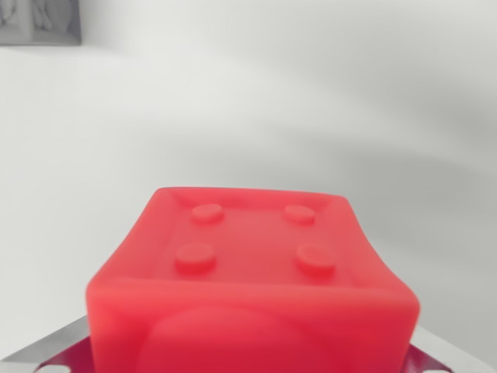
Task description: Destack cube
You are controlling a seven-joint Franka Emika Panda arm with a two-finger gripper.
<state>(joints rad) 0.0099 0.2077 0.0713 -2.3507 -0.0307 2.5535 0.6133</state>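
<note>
A red cube fills the lower half of the wrist view, very close to the camera. Its top face is recessed and carries four round studs. Its near face shows a blurred round bump. My gripper sits at the bottom edge, with one metal finger showing at the cube's left side and the other at its right side. The jaws are shut on the red cube. Whatever lies under the cube is hidden by it, but I see a second cube, a grey one, in the upper left corner.
A plain white surface stretches behind the cube, crossed by soft grey shadows. A dark grey cube sits at the far upper left corner.
</note>
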